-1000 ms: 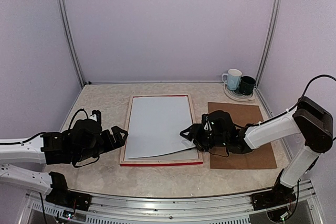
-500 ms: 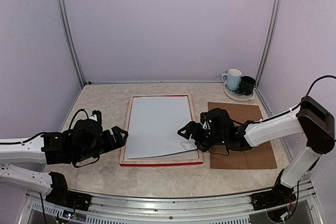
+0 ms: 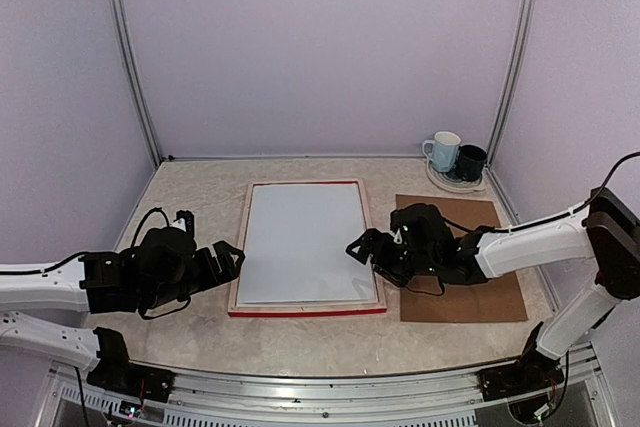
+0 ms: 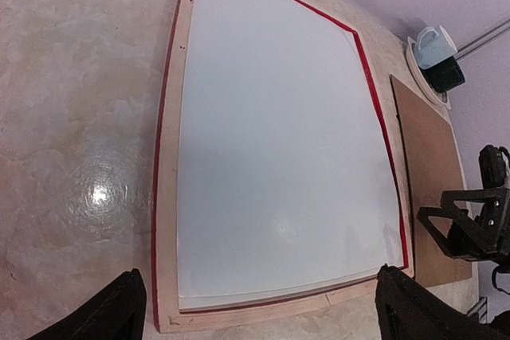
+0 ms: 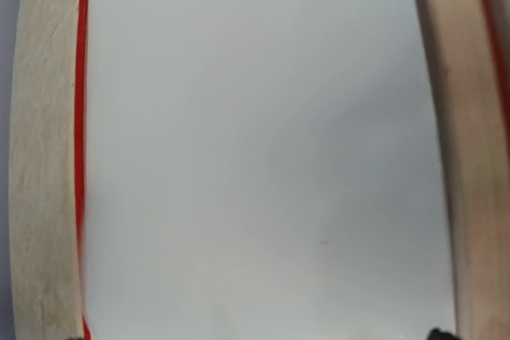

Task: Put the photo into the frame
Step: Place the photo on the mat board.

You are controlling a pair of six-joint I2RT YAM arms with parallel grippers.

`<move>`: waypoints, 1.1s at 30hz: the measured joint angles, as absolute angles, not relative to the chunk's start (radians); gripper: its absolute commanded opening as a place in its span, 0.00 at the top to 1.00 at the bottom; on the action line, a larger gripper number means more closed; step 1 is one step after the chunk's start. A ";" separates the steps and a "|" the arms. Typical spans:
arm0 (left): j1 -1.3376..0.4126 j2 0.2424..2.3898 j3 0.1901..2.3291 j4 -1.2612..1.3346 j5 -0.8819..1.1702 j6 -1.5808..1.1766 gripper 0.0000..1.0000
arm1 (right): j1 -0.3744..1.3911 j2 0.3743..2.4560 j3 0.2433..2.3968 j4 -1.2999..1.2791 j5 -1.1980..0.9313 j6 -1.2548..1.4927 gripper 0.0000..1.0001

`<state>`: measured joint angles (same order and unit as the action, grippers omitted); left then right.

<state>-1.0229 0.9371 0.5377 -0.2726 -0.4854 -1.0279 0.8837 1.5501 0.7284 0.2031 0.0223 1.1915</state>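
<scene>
**Photo lies back-up inside frame, both claws apart**

From the overhead camera, the photo [image 3: 298,244] lies flat with its white back up, inside the frame [image 3: 305,308]. The frame rests pale-wood side up at mid-table, with red showing along its edges. The left gripper [image 3: 234,259] hovers just off the frame's left rail, fingers spread and holding nothing. The right gripper [image 3: 360,247] hovers at the right rail, also parted and empty, its arm crossing the brown backing board [image 3: 470,297] beside the frame. A pale blue mug [image 3: 443,151] and a dark mug [image 3: 471,161] stand at the far right corner.

The left wrist camera shows the white sheet [image 4: 279,149] filling the wooden surround [image 4: 167,197]. Its own fingers [image 4: 115,312] are wide apart at the bottom corners, and the right claw [image 4: 446,228] stands open beyond the frame's right rail.

The right wrist camera looks close on the white back [image 5: 263,157] between two pale rails [image 5: 44,157]. Only a dark speck of finger shows at the bottom edge.
</scene>
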 measured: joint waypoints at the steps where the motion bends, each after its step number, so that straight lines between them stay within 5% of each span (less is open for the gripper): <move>1: -1.023 0.937 0.538 -0.271 -0.485 -1.028 0.01 | 0.884 1.544 0.728 0.197 0.029 1.190 0.04; 13: -1.023 0.941 0.538 -0.268 -0.485 -1.028 0.01 | 0.884 1.469 0.752 0.054 0.184 1.093 0.02; 27: -1.024 0.972 0.538 -0.254 -0.474 -1.024 0.01 | 0.868 1.555 0.870 -0.038 0.329 0.893 0.31; 33: -1.030 0.971 0.538 -0.254 -0.474 -1.025 0.01 | 0.812 1.658 0.888 -0.025 0.294 0.862 0.36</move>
<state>-1.0302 0.9714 0.5377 -0.2543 -0.4740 -1.0248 0.8124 1.6577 0.8875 -0.0250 0.2939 0.8623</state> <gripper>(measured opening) 0.988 0.665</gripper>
